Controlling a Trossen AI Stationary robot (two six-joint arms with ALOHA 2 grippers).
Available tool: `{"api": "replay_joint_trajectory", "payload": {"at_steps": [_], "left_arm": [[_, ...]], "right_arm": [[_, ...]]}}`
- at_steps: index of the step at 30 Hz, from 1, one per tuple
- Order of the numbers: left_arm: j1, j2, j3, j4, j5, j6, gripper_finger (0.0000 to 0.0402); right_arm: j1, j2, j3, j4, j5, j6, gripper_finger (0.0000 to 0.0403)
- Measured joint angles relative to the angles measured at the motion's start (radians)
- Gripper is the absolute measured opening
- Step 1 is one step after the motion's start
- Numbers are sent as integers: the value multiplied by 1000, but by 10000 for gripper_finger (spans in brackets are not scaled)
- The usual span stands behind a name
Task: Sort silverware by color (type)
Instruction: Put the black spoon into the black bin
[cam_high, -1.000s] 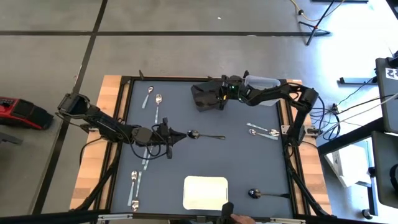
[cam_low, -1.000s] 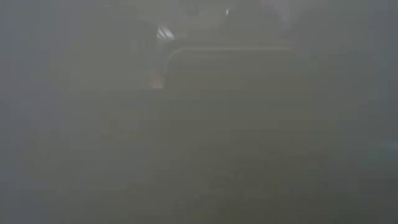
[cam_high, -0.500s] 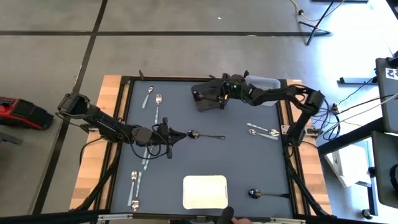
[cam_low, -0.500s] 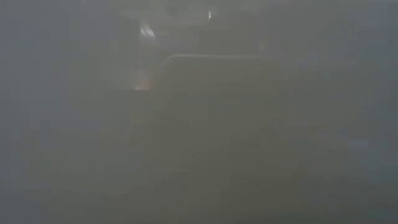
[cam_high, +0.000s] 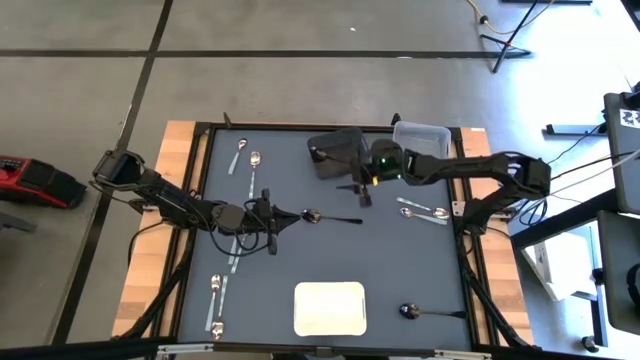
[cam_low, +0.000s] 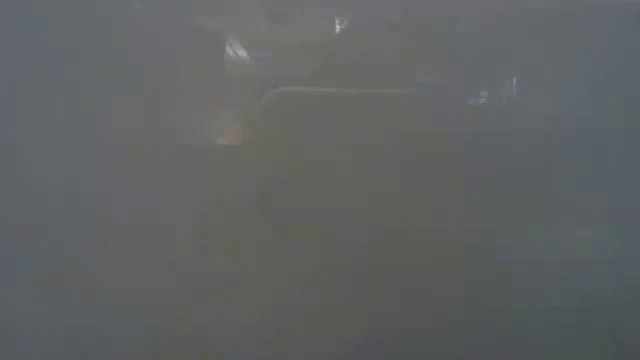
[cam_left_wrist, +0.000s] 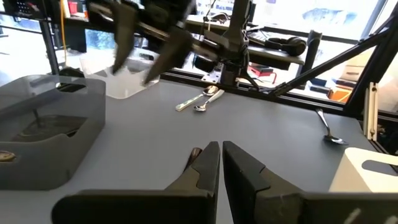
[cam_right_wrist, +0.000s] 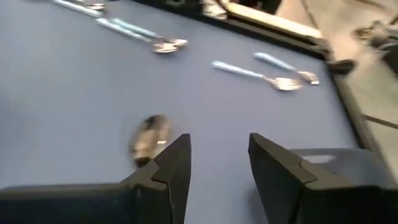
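Observation:
A dark spoon (cam_high: 312, 215) lies mid-table with its handle toward the right edge. My left gripper (cam_high: 290, 215) (cam_left_wrist: 220, 158) hovers shut just left of the spoon's bowl. My right gripper (cam_high: 362, 192) (cam_right_wrist: 217, 155) hovers open above the table, just near of the dark bin (cam_high: 335, 153), with nothing between its fingers. In its wrist view the dark spoon's bowl (cam_right_wrist: 149, 137) shows ahead. The dark bin (cam_left_wrist: 43, 134) holds dark utensils. Silver spoons lie at the far left (cam_high: 247, 158), the near left (cam_high: 215, 298) and the right (cam_high: 422, 211). Another dark spoon (cam_high: 430, 312) lies at the near right. My left gripper's shut fingertips stand near the dark spoon's bowl, well above the table, coming level from the table's left. They do not touch the bowl.
A clear bin (cam_high: 421, 134) stands at the far right beside the dark bin. A white bin (cam_high: 330, 308) sits at the near edge. The table's raised black frame (cam_high: 200, 230) runs around the mat. The low view is fogged and shows nothing usable.
My right gripper has drawn back from over the dark bin toward the near edge and now hangs over the bare mat beside the bin.

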Motion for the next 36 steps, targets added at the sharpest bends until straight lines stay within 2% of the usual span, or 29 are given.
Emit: {"api": "replay_joint_trajectory", "payload": {"at_steps": [9, 14, 23, 29, 36], "left_arm": [[-19, 0, 4, 9, 5, -7, 15], [-20, 36, 43, 8, 25, 33, 15], [-10, 150, 135, -6, 79, 160, 15], [-10, 155, 138, -20, 79, 176, 15], [-3, 155, 138, -25, 75, 176, 15]], "right_arm": [[111, 2, -106, 39, 1, 85, 154], [147, 44, -159, 158, 47, 147, 154], [154, 158, -171, 220, 49, 232, 154], [154, 229, -170, 319, 47, 254, 154], [158, 279, -170, 349, 40, 282, 154]]}}
